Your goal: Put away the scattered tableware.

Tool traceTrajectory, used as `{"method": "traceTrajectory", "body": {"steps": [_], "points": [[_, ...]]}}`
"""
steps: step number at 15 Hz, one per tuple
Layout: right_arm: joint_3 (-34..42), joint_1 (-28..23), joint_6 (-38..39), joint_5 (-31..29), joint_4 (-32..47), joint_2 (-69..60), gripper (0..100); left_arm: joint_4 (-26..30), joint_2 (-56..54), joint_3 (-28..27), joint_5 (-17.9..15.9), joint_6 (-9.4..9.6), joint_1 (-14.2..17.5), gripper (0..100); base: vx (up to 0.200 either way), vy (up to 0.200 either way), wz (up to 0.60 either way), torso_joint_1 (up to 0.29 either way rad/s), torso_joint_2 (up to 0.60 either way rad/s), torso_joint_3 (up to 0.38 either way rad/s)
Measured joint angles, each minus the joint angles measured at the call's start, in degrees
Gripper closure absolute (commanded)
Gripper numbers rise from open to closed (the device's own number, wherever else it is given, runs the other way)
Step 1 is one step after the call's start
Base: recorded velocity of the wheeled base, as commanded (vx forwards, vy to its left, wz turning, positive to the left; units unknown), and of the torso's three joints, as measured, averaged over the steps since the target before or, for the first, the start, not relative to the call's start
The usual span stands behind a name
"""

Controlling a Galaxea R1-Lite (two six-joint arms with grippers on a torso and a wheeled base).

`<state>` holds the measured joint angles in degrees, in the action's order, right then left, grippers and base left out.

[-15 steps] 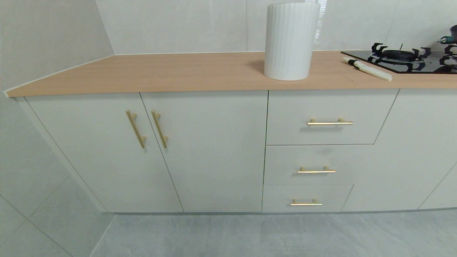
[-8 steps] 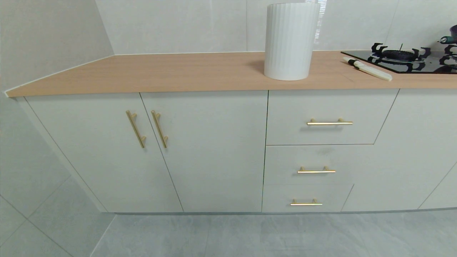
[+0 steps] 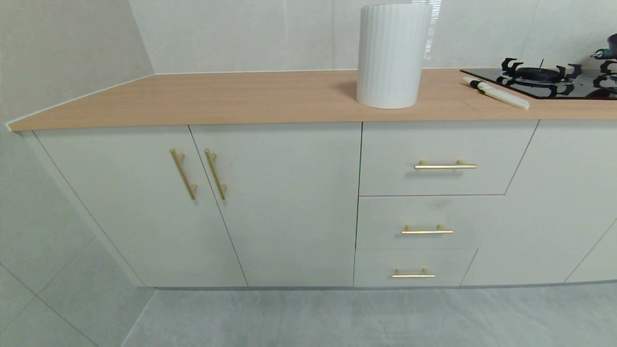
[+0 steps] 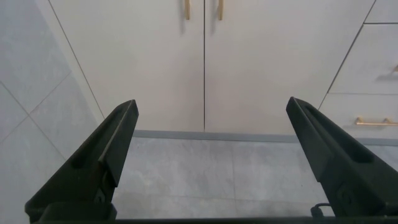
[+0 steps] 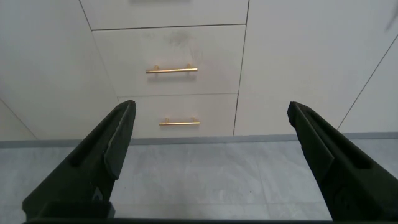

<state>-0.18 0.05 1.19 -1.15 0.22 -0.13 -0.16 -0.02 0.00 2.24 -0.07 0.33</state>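
A cream knife with a dark band (image 3: 496, 93) lies on the wooden counter (image 3: 241, 99), just left of the black gas hob (image 3: 549, 79). A tall white ribbed container (image 3: 391, 55) stands on the counter left of the knife. My left gripper (image 4: 208, 118) is open and empty, held low facing the double cabinet doors (image 4: 204, 62) above the floor. My right gripper (image 5: 208, 118) is open and empty too, facing the lower drawers with gold handles (image 5: 171, 70).
Under the counter are two doors with gold handles (image 3: 197, 173) and a stack of three drawers (image 3: 434, 202). A tiled wall closes the left side. Grey tile floor (image 3: 337, 318) lies in front of the cabinets.
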Motion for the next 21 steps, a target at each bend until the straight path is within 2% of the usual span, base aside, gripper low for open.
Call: {"method": "traceTrajectory", "body": {"steps": [20,21], "points": [[0.02,0.00,-0.13,0.17,-0.01,0.02,0,0.00,0.00,0.00,0.02,-0.09,0.00,0,0.200,0.000,0.00,0.001,0.00,0.003],[0.02,0.00,-0.13,0.20,-0.01,0.02,0,-0.02,0.00,0.00,0.00,-0.09,0.00,0,0.000,0.000,0.00,0.000,0.00,0.000]]}}
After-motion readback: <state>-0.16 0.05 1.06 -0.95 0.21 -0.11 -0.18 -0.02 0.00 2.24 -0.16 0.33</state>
